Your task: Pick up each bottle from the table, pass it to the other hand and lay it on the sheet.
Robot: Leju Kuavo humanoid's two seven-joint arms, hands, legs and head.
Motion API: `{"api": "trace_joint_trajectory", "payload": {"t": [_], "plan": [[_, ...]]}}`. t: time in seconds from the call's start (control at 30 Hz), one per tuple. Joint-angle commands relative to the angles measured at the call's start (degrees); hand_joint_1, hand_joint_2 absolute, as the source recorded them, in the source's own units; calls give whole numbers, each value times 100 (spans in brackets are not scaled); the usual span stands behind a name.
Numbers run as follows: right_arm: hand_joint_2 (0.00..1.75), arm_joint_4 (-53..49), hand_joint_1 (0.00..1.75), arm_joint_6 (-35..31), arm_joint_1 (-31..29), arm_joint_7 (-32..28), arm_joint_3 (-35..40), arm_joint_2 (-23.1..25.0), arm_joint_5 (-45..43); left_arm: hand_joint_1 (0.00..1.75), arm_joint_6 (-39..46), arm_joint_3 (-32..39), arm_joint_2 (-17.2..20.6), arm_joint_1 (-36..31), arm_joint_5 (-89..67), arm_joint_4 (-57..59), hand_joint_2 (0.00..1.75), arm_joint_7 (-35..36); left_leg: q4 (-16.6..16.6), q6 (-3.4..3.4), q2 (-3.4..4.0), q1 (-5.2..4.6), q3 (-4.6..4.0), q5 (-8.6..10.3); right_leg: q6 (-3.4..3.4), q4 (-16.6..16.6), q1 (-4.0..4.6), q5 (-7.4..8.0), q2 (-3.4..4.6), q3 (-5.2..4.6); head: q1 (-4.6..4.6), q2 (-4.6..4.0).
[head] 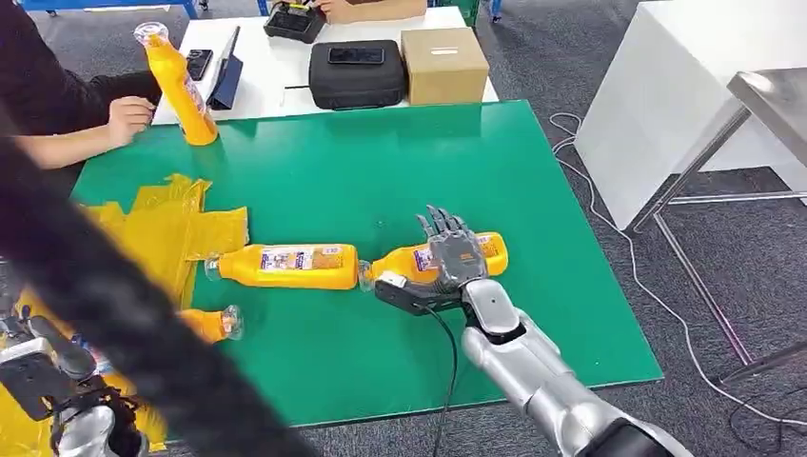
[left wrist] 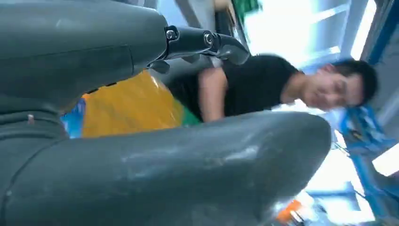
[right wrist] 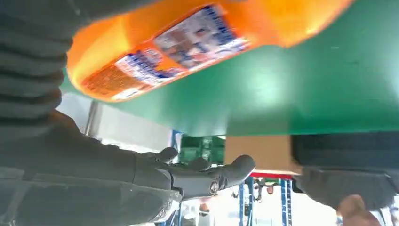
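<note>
An orange bottle (head: 490,249) lies on the green table (head: 381,162) under my right hand (head: 449,255), label up (right wrist: 188,44). The hand's fingers (right wrist: 202,176) are stretched out straight over the bottle, with the thumb on its near side; they are not closed around it. A second bottle (head: 290,266) lies just left of it, its base to the first one's cap. A third bottle (head: 211,324) rests on the crumpled yellow sheet (head: 176,228) at the table's left. My left hand (head: 43,367) is low at the near left; its thumb (left wrist: 155,160) and fingers (left wrist: 207,42) are apart over the sheet (left wrist: 127,106), holding nothing.
A person (head: 57,86) at the far left rests a hand beside an upright orange bottle (head: 181,86) on the table's far corner. Behind the green table a white table carries a black case (head: 357,74), a cardboard box (head: 443,65) and a tablet (head: 226,71). A dark blurred band (head: 114,305) crosses the near left.
</note>
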Motion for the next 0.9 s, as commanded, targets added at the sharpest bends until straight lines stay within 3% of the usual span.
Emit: {"api": "trace_joint_trajectory", "payload": {"t": [0.03,0.4,0.63,0.9], "plan": [[175,627,0,69,-429,23,317,-248,19,0,-48,-317,-144,79,114,-584,0,20,-3,-6,5,-3,24,-10,2,-1,-1,-11,-2,21,-2,0],[175,627,0,69,-429,23,317,-248,19,0,-48,-317,-144,79,114,-584,0,20,-5,-4,4,1,20,-5,2,-4,4,-7,-5,14,-2,2],[175,1183,0,797,-1089,349,858,-300,555,0,-627,-101,-448,57,529,-818,0,20,1,-4,12,-3,20,-9,4,3,0,-9,0,15,-2,0],[175,1576,0,945,-1111,312,1060,-454,640,0,-575,-111,-409,151,610,-996,0,20,-6,-7,-2,0,33,-10,1,-6,4,-14,-15,32,0,0]]}}
